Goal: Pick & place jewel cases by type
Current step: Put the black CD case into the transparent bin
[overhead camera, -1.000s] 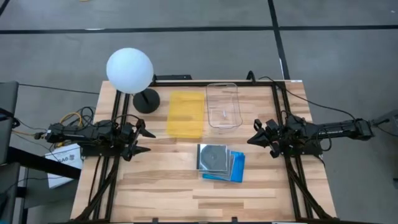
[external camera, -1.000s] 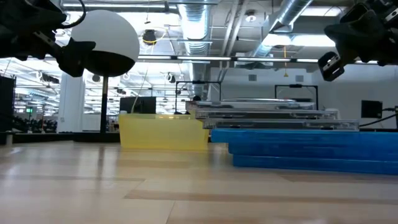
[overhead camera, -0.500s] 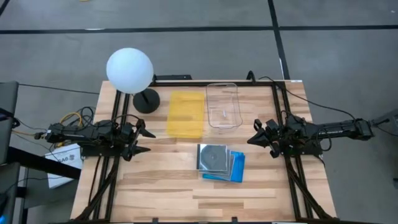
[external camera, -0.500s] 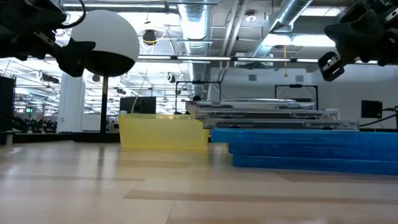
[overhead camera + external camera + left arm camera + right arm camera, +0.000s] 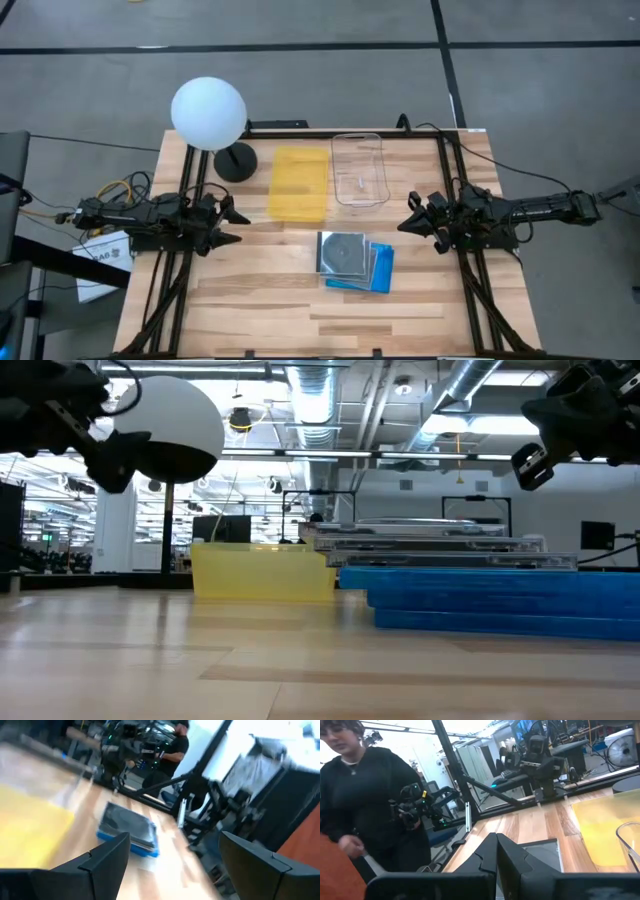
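The jewel cases (image 5: 355,262) lie in one loose stack at the table's middle. A clear case showing a silver disc is on top and blue cases sit beneath it. The stack also shows in the low view (image 5: 480,590) and the left wrist view (image 5: 127,827). My left gripper (image 5: 238,226) hovers open above the table, left of the stack, its fingers wide apart in its wrist view (image 5: 172,865). My right gripper (image 5: 408,215) hovers to the right of the stack. Its fingers meet, shut on nothing, in its wrist view (image 5: 496,845).
A flat yellow tray (image 5: 298,183) and a clear rectangular container (image 5: 358,170) sit side by side toward the far edge. A white globe lamp (image 5: 208,113) stands at the far left corner. A person in black (image 5: 365,795) stands beyond the table's left side.
My left gripper has stayed in place, staying open. The stack of cases and my right arm have kept still.
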### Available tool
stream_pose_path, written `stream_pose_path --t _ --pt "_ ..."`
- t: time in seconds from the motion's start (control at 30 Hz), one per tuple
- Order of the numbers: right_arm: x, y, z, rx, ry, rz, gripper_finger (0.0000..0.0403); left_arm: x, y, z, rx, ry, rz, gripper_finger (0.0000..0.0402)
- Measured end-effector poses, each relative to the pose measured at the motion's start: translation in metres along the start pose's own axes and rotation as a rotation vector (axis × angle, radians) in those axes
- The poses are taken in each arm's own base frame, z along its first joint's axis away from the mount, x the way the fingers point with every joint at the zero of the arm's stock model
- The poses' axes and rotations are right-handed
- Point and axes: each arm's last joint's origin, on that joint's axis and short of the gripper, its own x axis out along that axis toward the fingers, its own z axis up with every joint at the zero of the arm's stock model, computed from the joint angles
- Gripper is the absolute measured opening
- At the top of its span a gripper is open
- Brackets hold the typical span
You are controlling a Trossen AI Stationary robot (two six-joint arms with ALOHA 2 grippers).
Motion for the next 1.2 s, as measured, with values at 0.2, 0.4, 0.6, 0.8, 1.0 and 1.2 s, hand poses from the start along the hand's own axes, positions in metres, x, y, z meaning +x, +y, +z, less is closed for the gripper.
stream_pose_path --t 0.2,0.4,0.6,0.8,1.0,1.2 --pt "0.000 0.000 0.000 0.000 0.000 0.000 0.0000 0.000 0.003 0.001 -0.373 -0.079 0.095 0.0298" --pt "0.000 0.000 0.000 0.000 0.000 0.000 0.0000 -0.001 0.006 0.003 -0.453 -0.157 0.177 0.0298" --pt "0.000 0.000 0.000 0.000 0.000 0.000 0.0000 -0.001 0.005 0.006 -0.545 -0.208 0.167 0.0298" --pt "0.000 -0.001 0.000 -0.001 -0.012 -0.031 0.0000 -0.002 -0.002 0.020 -0.536 -0.338 0.090 0.0298" --pt "0.000 -0.003 0.005 0.219 -0.098 -0.116 0.0000 0.004 -0.018 0.050 -0.400 -0.334 0.173 0.0289" --pt "-0.001 -0.004 0.007 0.745 -0.181 -0.133 0.0000 0.036 -0.031 0.081 -0.309 -0.178 0.314 0.0264"
